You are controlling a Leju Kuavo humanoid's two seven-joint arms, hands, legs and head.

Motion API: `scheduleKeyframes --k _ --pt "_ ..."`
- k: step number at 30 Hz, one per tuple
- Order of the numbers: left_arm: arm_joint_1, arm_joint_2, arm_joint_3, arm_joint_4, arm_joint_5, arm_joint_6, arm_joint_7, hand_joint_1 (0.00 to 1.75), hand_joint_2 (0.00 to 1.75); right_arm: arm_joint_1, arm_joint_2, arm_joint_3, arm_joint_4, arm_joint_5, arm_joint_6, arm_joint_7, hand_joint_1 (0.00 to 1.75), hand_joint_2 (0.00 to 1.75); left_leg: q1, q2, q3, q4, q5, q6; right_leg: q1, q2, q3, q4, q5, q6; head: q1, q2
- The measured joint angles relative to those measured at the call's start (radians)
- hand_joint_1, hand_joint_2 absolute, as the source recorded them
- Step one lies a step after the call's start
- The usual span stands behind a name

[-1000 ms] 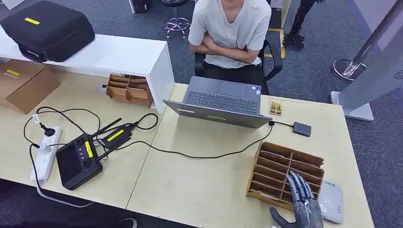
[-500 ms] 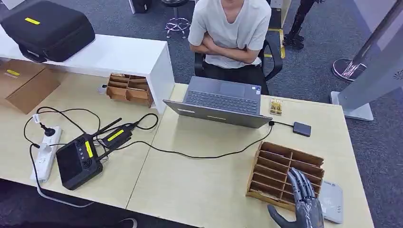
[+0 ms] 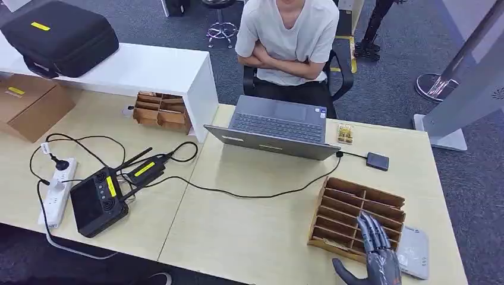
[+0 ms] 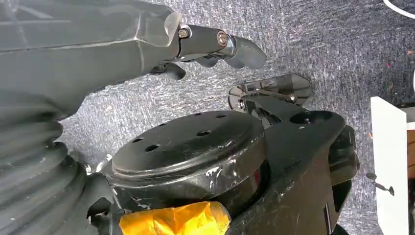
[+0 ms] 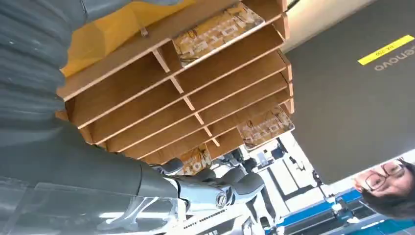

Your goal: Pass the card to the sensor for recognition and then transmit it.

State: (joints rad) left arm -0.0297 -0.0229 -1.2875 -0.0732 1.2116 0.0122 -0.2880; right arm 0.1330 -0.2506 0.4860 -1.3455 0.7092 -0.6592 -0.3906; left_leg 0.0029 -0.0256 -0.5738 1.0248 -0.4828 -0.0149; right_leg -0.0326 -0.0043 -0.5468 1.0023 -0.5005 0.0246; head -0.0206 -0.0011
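Two hands belong to this robot, and the right hand (image 3: 378,256) is the one over the surface (image 3: 255,231), its fingers (image 3: 369,228) stretched out and apart above the near right corner of the wooden rack (image 3: 356,217), the thumb sticking out to the side; it holds nothing. From the camera at that wrist the rack's slots run in rows, and printed cards (image 5: 218,29) lie in several of them, one in an end slot, another card (image 5: 265,127) further along, and a third just beside the fingers (image 5: 244,183). Whether the fingers touch that card I cannot tell. Just right of the hand lies the flat grey sensor (image 3: 414,252), close against the rack. The left hand (image 4: 215,46) hangs low over grey carpet, fingers loosely curled with nothing in them. Further back on the surface stands an open laptop (image 3: 274,127), with a person (image 3: 288,38) seated behind it, arms folded. A black cable (image 3: 261,193) trails from the laptop across to a black controller (image 3: 98,202) and a white power strip (image 3: 56,190) on the left.
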Motion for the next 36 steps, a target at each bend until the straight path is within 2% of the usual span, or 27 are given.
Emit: scheduleKeyframes --k 16,17,19,20,36 --pt "-0.001 0.0 -0.004 0.0 -0.004 0.0 0.0 0.0 1.75 -0.045 0.04 0.054 0.105 -0.03 0.01 -0.023 0.0 1.75 0.0 0.0 0.0 0.0 0.0 0.0 0.0 0.0 0.0 0.0 0.0 0.0 0.0 0.0" --pt "-0.002 0.0 -0.004 0.0 -0.005 0.0 0.001 0.0 1.75 -0.048 0.043 0.056 0.112 -0.034 0.01 -0.027 0.07 1.75 0.0 0.0 0.0 0.0 0.0 0.0 0.0 0.0 0.0 0.0 0.0 0.0 0.0 0.0" --pt "-0.002 0.0 -0.005 0.0 -0.006 0.0 0.002 0.0 1.75 -0.055 0.049 0.063 0.125 -0.038 0.01 -0.031 0.07 1.75 0.0 0.0 0.0 0.0 0.0 0.0 0.0 0.0 0.0 0.0 0.0 0.0 0.0 0.0" --pt "-0.002 0.001 -0.005 0.0 -0.006 0.0 0.003 0.0 1.75 -0.058 0.051 0.066 0.13 -0.042 0.01 -0.034 1.75 1.75 0.0 0.0 0.0 0.0 0.0 0.0 0.0 0.0 0.0 0.0 0.0 0.0 0.0 0.0" --pt "-0.002 0.002 -0.005 0.0 -0.006 -0.001 0.004 0.0 1.75 -0.099 0.064 0.076 0.159 -0.052 0.011 -0.05 1.75 1.75 0.0 0.004 0.003 0.0 0.0 0.0 0.0 0.004 0.001 0.0 0.0 0.0 0.0 0.0"
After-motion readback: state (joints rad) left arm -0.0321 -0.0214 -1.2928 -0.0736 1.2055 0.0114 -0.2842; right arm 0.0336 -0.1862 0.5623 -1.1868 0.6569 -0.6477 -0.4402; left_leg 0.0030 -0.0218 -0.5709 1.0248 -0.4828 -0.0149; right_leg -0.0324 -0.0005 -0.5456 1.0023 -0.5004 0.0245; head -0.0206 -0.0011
